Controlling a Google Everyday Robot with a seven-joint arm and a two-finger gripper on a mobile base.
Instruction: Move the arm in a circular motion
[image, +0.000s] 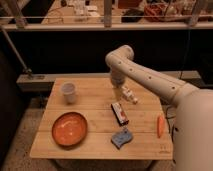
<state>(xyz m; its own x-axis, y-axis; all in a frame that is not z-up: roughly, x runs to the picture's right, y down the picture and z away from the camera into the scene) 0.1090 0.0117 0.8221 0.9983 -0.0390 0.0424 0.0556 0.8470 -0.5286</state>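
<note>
The arm (150, 80) is cream-white, thick and rounded, with small dark dots along its link. It rises from the lower right, bends at a bulbous joint (120, 57) over the far side of the wooden table (95, 107), then drops down. My gripper (129, 95) hangs at its narrow tip, well above the table's far middle. It is a little beyond a white and red rectangular box with black sides and holds nothing that I can see.
A white cup (68, 92) stands at the far left. An orange bowl (69, 129) lies at the near left. A blue sponge (122, 137) lies at the near middle and an orange stick-shaped item (160, 126) near the right edge. A pale railing runs behind the table.
</note>
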